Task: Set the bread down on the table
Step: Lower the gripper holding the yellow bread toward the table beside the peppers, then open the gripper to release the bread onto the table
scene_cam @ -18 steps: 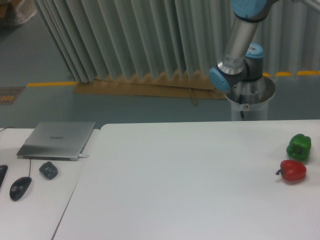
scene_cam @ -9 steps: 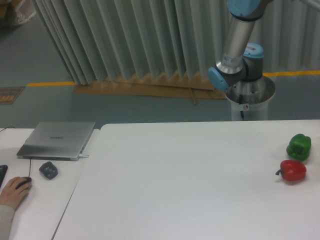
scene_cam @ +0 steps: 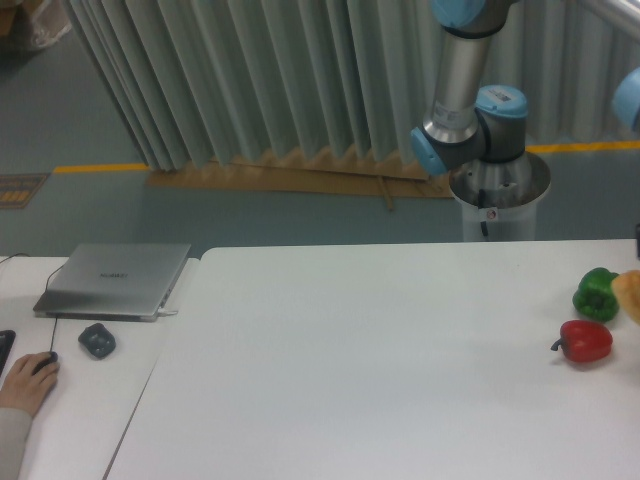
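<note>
- One sliver of the bread (scene_cam: 630,296) is all we can see: a pale tan edge at the far right border, just right of the green pepper (scene_cam: 597,293) and above the red pepper (scene_cam: 586,342).
- We cannot tell whether the bread hangs above the worktop (scene_cam: 360,360) or touches it; most of it is cut off by the frame.
- The fingers are out of view, so we cannot tell whether they pinch the bread or are spread. A dark bit at the right edge above the bread may belong to the tool.
- The arm (scene_cam: 462,80) rises from its base behind the worktop and leaves the frame at the top, so it probably reaches round to the right.
- We judge that the wide bare stretch left of the peppers suits the drop.
- On the left desk (scene_cam: 70,420), a hand (scene_cam: 28,382) rests on a mouse, near a closed laptop (scene_cam: 115,280).
</note>
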{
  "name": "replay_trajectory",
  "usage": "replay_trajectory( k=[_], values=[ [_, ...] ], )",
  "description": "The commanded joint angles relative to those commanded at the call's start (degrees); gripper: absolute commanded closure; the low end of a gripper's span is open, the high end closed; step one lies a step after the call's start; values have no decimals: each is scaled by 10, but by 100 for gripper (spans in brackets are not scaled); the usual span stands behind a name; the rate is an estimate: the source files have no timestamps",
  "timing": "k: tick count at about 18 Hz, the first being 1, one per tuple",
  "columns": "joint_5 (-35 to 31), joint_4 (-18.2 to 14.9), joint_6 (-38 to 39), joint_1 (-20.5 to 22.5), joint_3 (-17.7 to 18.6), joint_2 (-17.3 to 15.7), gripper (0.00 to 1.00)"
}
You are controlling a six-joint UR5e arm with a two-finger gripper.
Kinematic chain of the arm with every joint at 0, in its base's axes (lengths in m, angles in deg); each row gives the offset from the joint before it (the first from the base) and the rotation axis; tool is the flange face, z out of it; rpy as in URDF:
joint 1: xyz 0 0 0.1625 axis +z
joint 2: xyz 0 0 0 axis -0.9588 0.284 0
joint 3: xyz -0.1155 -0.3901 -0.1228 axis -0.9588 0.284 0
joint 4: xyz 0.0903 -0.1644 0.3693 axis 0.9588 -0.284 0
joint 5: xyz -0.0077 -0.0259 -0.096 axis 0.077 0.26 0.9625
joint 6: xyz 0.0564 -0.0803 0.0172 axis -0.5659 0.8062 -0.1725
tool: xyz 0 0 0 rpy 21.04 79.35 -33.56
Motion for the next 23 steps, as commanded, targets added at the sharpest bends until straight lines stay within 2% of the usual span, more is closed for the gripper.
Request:
replay_trajectory(
  k=[3,9,13,14,15,16,17,20,23],
  values=[
    [3,5,55,-33,0,3,67],
    [3,46,152,-88,6,6,67],
    [4,54,179,-106,8,4,66],
    [3,55,179,-106,11,3,61],
    [3,56,179,-106,11,3,50],
    [2,58,176,-106,12,3,21],
    [0,68,173,-106,12,3,0],
    [-4,100,172,-106,30,0,0],
    [-5,102,172,-106,32,-2,0]
  ],
)
